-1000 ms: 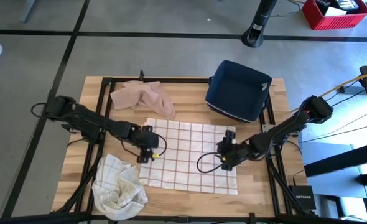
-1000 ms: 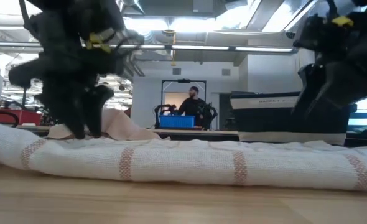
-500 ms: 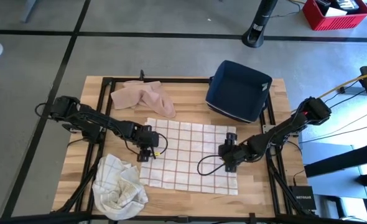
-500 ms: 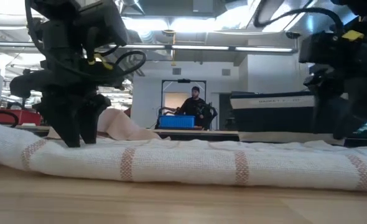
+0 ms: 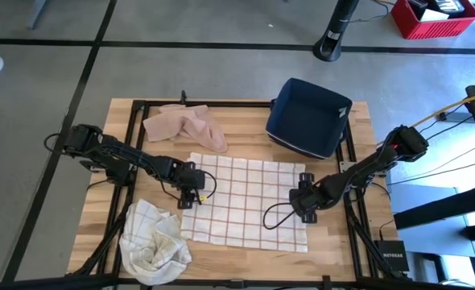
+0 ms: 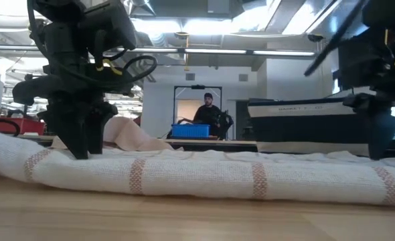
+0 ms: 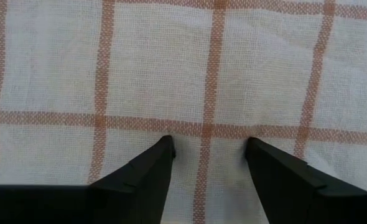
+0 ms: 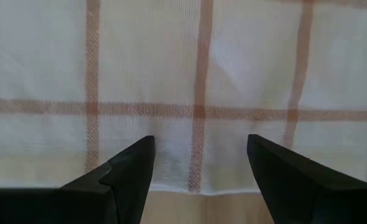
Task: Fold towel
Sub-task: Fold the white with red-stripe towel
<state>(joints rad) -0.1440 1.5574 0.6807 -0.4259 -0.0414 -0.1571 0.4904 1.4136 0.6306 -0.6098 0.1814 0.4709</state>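
The right tool [image 5: 300, 196], spread, has slid outward to the right edge of the white red-checked cotton towel [image 5: 245, 201] lying flat on the desk; the left tool [image 5: 191, 191], spread, stays near the left edge, so both look ready to pinch

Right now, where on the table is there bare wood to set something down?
Bare wood lies along the table's front edge below the checked towel, and in the far left corner beside the tan cloth. The crumpled towel, navy bin and both arms crowd the rest.

The brand name NETGEAR can be read in the high view. Lettering shows on the dark box-shaped object [image 6: 304, 110] in the low view, but too blurred to read.
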